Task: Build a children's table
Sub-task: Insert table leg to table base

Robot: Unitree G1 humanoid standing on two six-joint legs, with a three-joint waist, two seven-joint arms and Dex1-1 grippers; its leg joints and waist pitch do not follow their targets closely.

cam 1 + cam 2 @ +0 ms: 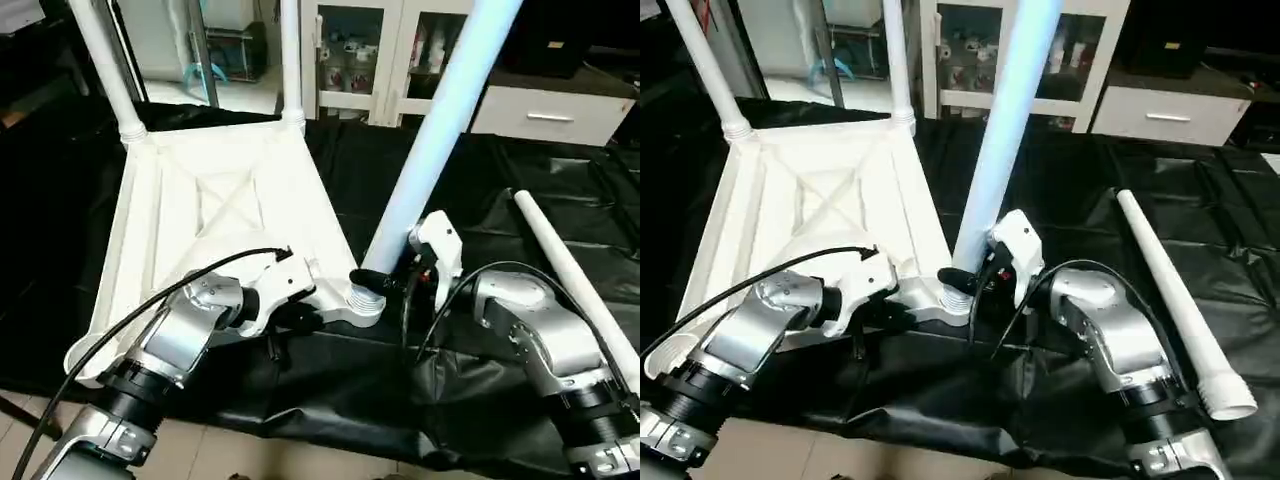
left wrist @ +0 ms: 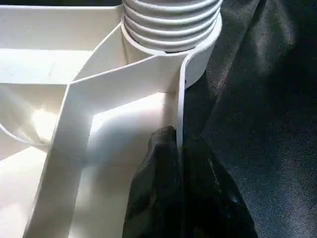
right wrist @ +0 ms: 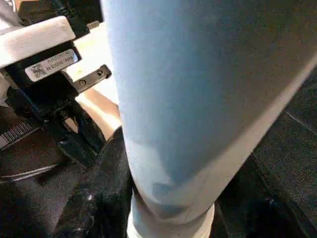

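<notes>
My left hand [image 1: 300, 300] is pressed together on the thin side wall of the children's table top [image 1: 215, 215], close beside the near corner socket [image 1: 365, 305]. In the left wrist view one black finger [image 2: 161, 188] is on each side of this wall. I think I hold it there so that the top does not slide or turn on the bench [image 1: 480, 190] while the other arm works on the leg.

My right hand [image 1: 975, 275] pinches the third leg [image 1: 440, 120] low down, just above its ribbed end, with one finger on each side of the tube. This leg stands in the near corner socket but leans toward my right, so I judge it is not yet fully seated or straight. Holding it so low probably gives me better control of the ribbed end in the socket.

The top lies upside down on the black cover of the bench, its X-braced ribs facing up.

I count four legs. Two already stand upright in the far corners, the far left leg [image 1: 105, 65] and the far right leg [image 1: 290, 60]. One is in my right hand. The loose leg [image 1: 1175, 300] lies on the black cover at my right, well apart from the top. One near socket on my left side I cannot see behind my forearm.
</notes>
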